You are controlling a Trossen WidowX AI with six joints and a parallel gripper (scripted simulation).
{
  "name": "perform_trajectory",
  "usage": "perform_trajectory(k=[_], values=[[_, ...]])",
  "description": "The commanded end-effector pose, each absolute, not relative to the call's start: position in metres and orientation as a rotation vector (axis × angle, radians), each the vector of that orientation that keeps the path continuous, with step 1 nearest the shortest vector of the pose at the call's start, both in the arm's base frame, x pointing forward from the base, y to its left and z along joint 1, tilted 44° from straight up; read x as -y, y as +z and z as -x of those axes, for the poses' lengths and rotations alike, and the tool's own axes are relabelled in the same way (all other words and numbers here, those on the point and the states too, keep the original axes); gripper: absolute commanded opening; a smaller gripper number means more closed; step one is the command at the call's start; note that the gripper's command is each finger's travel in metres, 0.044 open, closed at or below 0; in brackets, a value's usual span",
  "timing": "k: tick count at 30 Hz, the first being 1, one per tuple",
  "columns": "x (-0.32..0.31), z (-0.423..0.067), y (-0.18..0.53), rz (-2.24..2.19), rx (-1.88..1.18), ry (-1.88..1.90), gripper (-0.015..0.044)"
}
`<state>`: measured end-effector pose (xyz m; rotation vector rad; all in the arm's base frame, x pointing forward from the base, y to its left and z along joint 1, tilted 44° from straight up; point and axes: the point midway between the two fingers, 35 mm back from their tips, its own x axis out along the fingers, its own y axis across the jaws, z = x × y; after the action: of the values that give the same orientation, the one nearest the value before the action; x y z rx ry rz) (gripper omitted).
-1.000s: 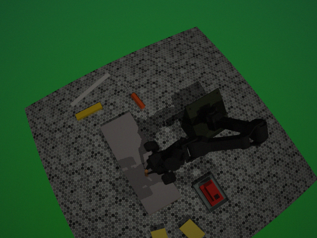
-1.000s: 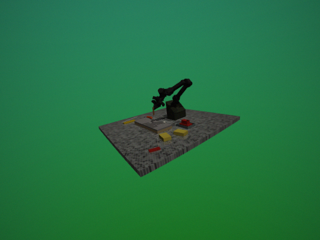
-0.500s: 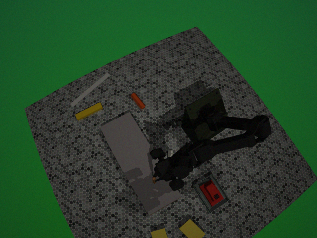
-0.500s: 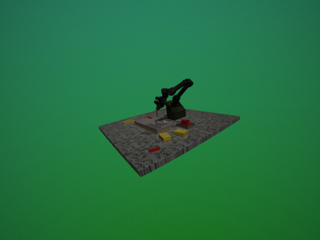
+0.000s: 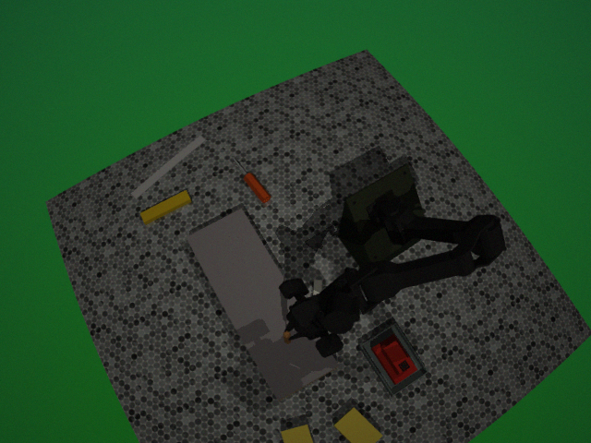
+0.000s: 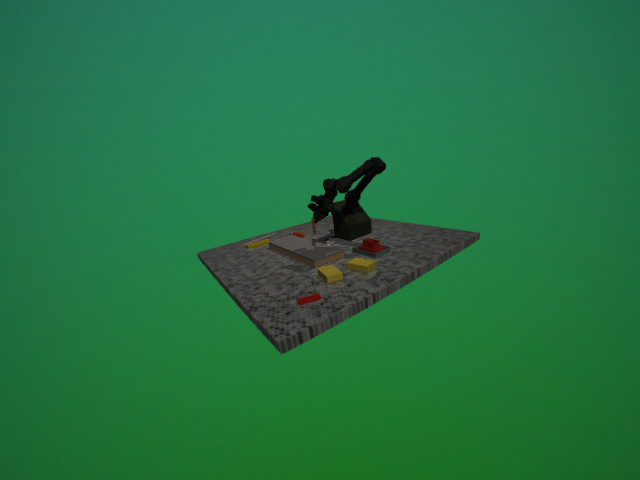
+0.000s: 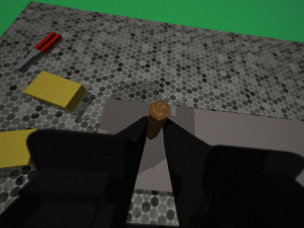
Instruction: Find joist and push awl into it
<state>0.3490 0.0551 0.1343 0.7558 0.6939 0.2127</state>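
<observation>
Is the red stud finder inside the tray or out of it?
Inside. The top view shows the red stud finder lying within the tray's grey rim.

Top view tilted overhead, near, exterior view distant and oblique, wrist view close, all sharing the panel [image 5: 238, 267].
</observation>
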Motion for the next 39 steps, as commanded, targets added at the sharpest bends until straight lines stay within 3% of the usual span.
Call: perform_trajectory(k=[1, 39], values=[[-0.057, -0.349, 0.130, -0.759, -0.694, 0.205, 0.0000], [-0.082, -0.351, 0.104, -0.761, -0.694, 0.206, 0.0000]])
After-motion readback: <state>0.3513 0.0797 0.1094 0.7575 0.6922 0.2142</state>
